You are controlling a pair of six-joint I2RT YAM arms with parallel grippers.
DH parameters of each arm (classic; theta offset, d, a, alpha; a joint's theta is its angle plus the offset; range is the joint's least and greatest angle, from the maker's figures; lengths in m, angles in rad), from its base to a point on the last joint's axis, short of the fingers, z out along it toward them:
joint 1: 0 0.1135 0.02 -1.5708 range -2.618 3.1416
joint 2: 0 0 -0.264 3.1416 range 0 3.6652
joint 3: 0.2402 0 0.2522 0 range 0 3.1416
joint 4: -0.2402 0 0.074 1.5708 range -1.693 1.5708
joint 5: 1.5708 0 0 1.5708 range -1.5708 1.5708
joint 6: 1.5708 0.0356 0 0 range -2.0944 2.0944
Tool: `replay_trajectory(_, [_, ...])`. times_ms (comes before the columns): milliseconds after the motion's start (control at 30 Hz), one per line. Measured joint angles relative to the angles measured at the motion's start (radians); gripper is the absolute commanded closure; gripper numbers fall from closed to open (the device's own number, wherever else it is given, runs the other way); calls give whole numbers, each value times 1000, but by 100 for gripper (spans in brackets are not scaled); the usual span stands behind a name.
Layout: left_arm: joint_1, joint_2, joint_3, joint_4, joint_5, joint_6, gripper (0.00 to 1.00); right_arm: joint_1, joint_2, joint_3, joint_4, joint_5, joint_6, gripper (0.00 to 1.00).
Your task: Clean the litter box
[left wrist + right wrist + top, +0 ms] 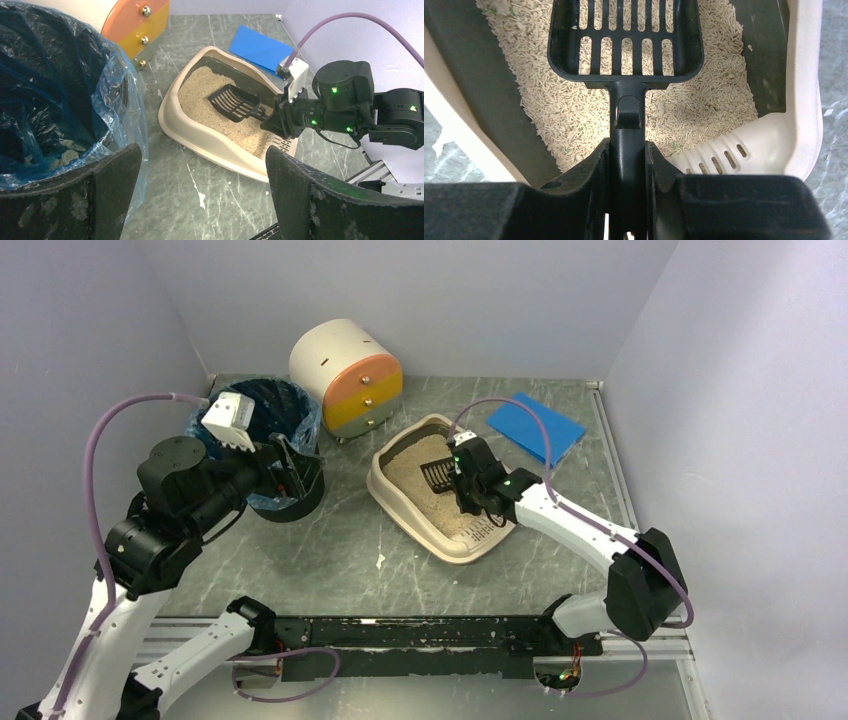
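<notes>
Our right tool is clamped on the scoop over the litter box, left tool open off its left side, so we dig shallow, lift level.

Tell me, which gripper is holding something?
The right gripper, shut on the scoop over the litter box; the left gripper is open and empty by the bin.
</notes>
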Motion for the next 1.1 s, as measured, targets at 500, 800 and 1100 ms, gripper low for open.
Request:
replay_trajectory(500, [0, 9, -2, 14, 8, -7, 1, -14, 48, -47, -4, -1, 1, 81])
replay_trajectory(800, [0, 18, -2, 13, 25, -16, 1, -15, 23, -48, -30, 4, 14, 22])
replay_trajectory(1100, [0, 62, -2, 13, 65, -16, 1, -16, -117, 3, -101, 8, 47, 0])
